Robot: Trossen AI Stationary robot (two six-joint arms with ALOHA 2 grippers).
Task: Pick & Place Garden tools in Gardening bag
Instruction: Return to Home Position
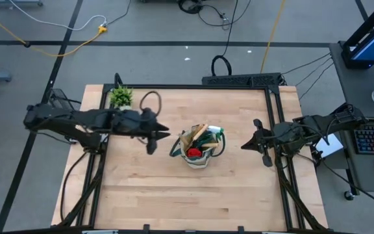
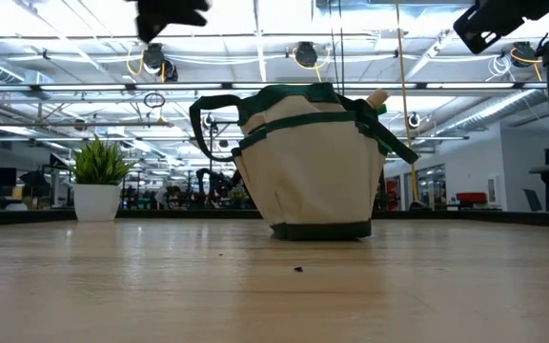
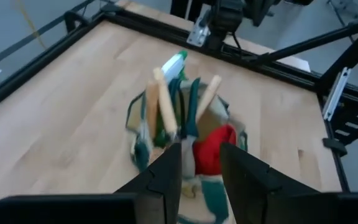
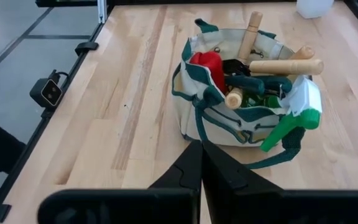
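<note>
The gardening bag (image 1: 200,151), beige canvas with green trim, stands upright on its base mid-table. Garden tools stick up out of it: wooden handles (image 4: 284,65), a red glove (image 4: 207,65) and a green spray bottle with a white nozzle (image 4: 294,118). My left gripper (image 3: 201,149) hovers above the table to the left of the bag, tilted down toward it. It is open, with nothing between its fingers. My right gripper (image 4: 201,144) hangs shut over the table's right edge, well clear of the bag.
A small potted plant (image 1: 121,96) stands at the table's far left corner, behind my left arm. A black metal frame (image 1: 239,81) runs around the table. Bare wood (image 1: 193,201) lies between the bag and the near edge.
</note>
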